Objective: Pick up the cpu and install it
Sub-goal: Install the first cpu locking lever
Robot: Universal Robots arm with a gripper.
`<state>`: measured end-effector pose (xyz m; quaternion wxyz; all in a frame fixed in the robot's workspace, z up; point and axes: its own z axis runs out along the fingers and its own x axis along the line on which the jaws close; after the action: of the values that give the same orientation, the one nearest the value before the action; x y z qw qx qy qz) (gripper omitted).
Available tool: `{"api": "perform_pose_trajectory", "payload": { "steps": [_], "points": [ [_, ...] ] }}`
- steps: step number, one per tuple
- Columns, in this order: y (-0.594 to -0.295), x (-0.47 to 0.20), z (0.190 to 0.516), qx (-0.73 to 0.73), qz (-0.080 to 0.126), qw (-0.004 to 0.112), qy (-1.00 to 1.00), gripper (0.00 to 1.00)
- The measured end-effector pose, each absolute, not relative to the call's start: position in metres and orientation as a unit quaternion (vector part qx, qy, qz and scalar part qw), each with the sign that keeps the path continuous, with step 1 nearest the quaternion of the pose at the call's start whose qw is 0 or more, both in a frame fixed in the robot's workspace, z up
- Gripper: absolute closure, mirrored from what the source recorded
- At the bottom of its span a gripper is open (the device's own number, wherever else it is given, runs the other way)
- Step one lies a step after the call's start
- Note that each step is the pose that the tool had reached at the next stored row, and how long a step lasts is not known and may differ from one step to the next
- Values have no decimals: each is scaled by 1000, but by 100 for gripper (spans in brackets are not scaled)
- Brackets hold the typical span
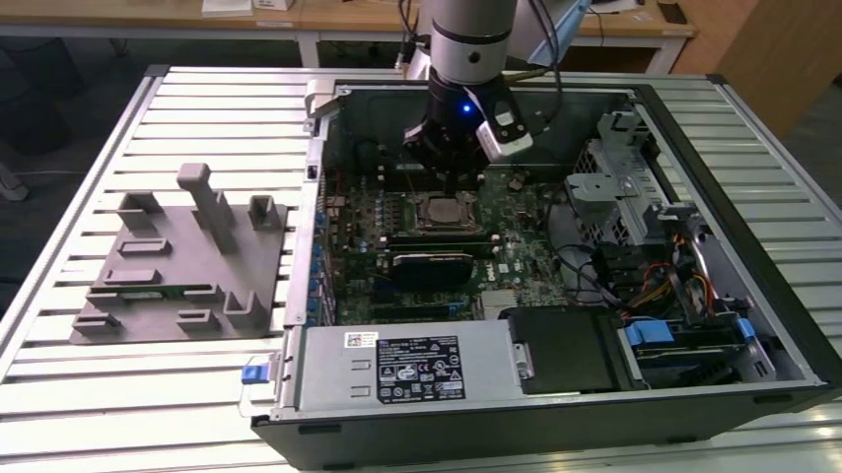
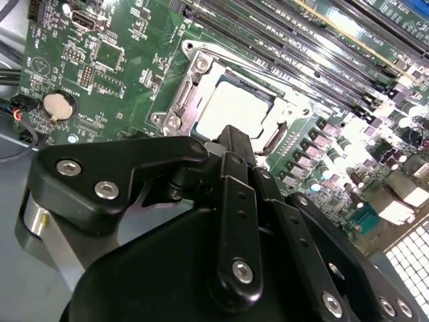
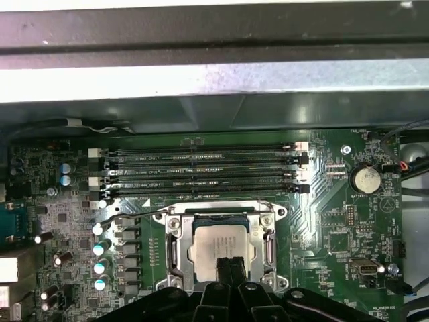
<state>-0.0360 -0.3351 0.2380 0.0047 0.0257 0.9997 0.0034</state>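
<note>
The cpu (image 3: 216,245) lies in its socket (image 3: 173,249) on the motherboard (image 3: 335,221), with the claw (image 3: 231,266) pinched narrow just over it, gripping nothing we can see. We judge that pressing on a skewed chip could bend pins.

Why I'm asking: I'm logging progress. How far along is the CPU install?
Done: the cpu lies flat inside the socket frame on the motherboard. In hand: nothing. The gripper is shut and poised over the cpu's metal top; I cannot tell whether it is touching. Left: these views do not confirm that the cpu is fully seated or latched.
</note>
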Motion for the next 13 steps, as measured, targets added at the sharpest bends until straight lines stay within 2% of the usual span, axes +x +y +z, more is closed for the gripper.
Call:
{"api": "perform_pose_trajectory", "payload": {
  "steps": [13],
  "points": [
    [-335, -43, 240, 26, 3, 5, 1000, 89]
  ]
}}
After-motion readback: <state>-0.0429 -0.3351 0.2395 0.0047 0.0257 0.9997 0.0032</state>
